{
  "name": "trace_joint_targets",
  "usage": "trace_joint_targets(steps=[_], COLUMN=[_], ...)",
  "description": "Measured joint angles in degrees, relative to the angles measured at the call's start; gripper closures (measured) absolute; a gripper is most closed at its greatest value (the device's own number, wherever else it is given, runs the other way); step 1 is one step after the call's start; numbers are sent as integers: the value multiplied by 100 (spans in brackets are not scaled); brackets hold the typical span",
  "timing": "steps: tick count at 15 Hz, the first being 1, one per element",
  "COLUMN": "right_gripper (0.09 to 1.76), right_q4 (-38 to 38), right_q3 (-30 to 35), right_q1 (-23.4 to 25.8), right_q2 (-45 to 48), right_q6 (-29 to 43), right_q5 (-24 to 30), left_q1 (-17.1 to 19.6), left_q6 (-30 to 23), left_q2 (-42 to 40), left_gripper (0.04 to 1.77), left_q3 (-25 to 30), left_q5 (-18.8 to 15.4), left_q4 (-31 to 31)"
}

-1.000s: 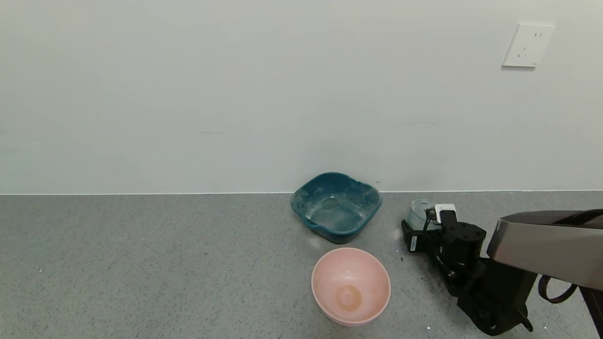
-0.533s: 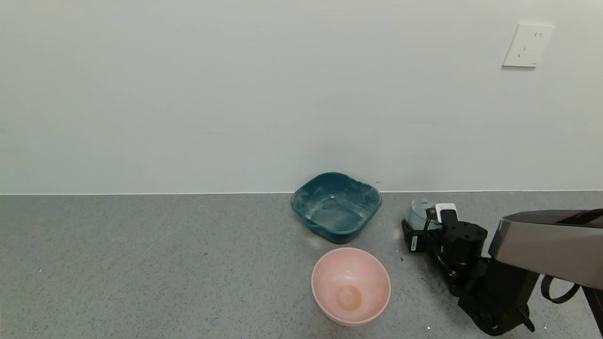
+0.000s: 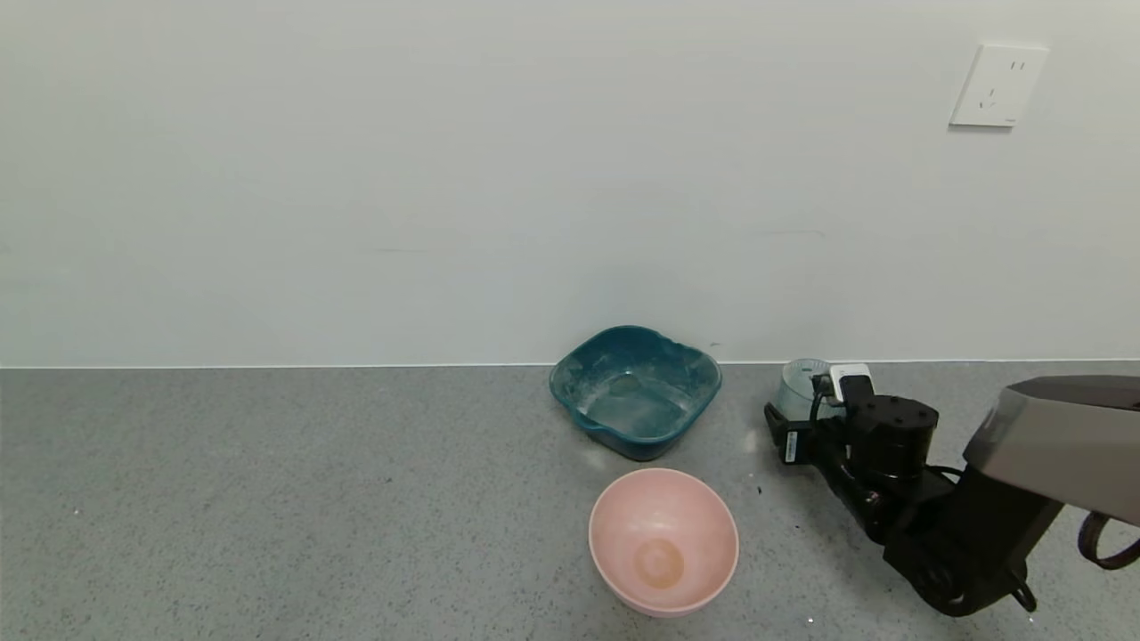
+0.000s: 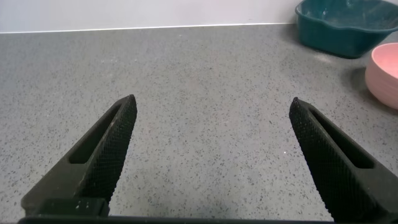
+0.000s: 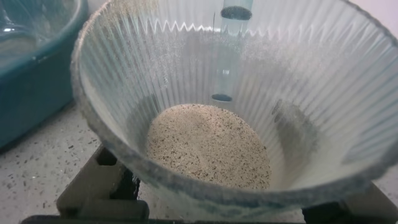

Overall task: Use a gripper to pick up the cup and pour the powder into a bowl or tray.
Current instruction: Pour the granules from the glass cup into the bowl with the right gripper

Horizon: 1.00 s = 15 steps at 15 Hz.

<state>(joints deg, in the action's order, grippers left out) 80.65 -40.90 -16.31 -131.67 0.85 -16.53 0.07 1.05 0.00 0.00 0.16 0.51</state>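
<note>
My right gripper (image 3: 795, 418) clamped on the ribbed cup (image 3: 801, 385) near the table's (image 3: 267, 499) far edge, right of the teal basin (image 3: 635, 390), speckled powder (image 5: 208, 144) in the cup's bottom, pink bowl (image 3: 663, 539) nearer me, my left gripper (image 4: 211, 155) spread wide over bare table.

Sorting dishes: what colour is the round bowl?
Pink bowl, orange-brown stain inside; head view.

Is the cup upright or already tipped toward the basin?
Upright. The cup in the right gripper has its rim level, and the powder lies flat at its bottom.
</note>
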Motion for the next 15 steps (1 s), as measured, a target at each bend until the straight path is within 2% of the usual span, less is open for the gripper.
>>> trace_joint_targets(steps=[3,6,8,15], right_gripper=[47,47,47,47], right_q4=[-803,-1437,-1690,-3380], right_q3=[-204,-568,-902,-1880], right_q1=[85,94,99,-15], right_q2=[505,872,979,1141], right_q6=[-211,-750,-1056,-2011], right_q5=[132,218,240,341], left_q1=[-2,0,0,0], left_q6=[0,0,-1,0], left_q2=[0,0,0,0], left_gripper=[5,5,5,5], left_q3=[0,0,0,0], left_q5=[-2,0,0,0], left_q4=[0,0,0,0])
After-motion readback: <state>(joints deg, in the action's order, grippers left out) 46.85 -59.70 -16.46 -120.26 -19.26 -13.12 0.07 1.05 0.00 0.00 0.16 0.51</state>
